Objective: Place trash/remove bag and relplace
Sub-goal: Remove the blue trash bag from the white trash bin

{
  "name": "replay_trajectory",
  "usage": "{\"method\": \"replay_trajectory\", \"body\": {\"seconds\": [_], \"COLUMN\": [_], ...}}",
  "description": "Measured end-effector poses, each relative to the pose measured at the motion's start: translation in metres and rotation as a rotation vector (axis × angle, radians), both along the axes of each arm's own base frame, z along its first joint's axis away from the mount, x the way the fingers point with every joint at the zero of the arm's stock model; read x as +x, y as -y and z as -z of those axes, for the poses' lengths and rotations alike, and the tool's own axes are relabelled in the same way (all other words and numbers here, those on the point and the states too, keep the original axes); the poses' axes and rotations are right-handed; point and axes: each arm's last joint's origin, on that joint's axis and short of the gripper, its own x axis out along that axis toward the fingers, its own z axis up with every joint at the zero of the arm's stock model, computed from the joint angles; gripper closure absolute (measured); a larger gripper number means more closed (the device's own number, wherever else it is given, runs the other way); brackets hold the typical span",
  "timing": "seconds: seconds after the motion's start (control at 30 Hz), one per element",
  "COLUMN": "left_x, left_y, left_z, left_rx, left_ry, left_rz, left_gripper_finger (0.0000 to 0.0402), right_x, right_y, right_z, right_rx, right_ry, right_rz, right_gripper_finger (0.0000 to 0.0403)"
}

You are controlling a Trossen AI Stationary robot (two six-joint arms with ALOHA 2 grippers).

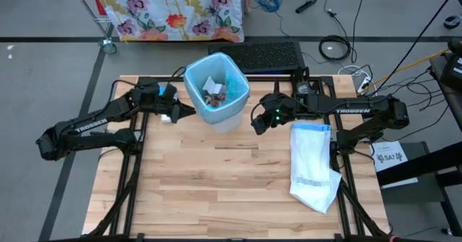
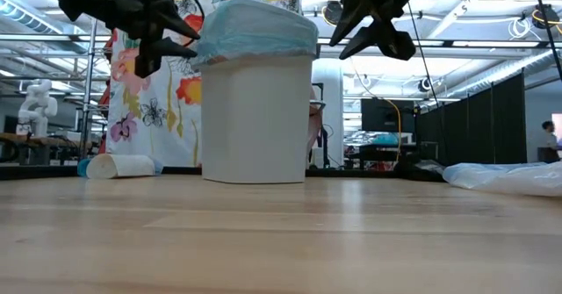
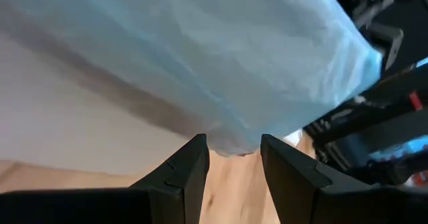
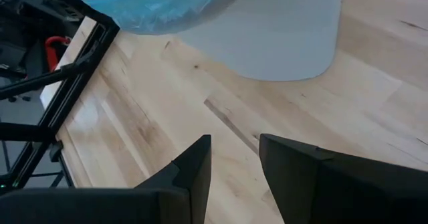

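Pale wooden planks make up the table, with a flowered cloth hanging behind it and cables on the grey floor. A white bin stands near the far edge, lined with a light-blue bag folded over its rim; crumpled scraps of trash lie inside.

From the left, the left arm reaches in high and bent, its left gripper right at the bin's rim. From the right, the right arm stretches across, and the right gripper hangs just beside the bin, apart from it.

Only the left wrist view shows how close that side is: the fingers stand parted with the bag's lower hem bulging right at the gap, and I cannot tell whether they touch it. The right wrist view shows its fingers spread too, gripping nothing, over bare wood with the bin's side ahead.

The low view shows a white paper cup lying on its side left of the bin. A white replacement bag lies flat by the right arm.
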Motion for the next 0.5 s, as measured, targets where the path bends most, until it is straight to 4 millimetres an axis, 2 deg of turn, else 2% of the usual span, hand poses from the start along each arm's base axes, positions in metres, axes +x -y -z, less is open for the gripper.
{"method": "replay_trajectory", "body": {"seconds": [0.13,0.2,0.33,0.5], "left_x": [0.002,0.006,0.025,0.046], "left_y": [0.001,0.008,0.035,0.081], "left_z": [0.0,0.0,0.003,0.004], "left_rx": [0.026,0.077,0.147,0.14], "left_ry": [-0.01,-0.031,-0.048,-0.026], "left_rz": [-0.073,-0.117,-0.078,-0.058], "left_gripper_finger": [0.0263,0.0271,0.0294,0.0316], "right_x": [0.0,0.0,0.0,-0.005], "right_y": [0.0,-0.001,-0.005,-0.013], "right_z": [0.0,0.0,0.001,0.005], "right_rx": [-0.006,0.013,0.045,0.036], "right_ry": [-0.001,0.001,-0.007,-0.073], "right_rz": [-0.007,-0.029,-0.079,-0.124], "right_gripper_finger": [0.0284,0.0284,0.0284,0.0284]}}
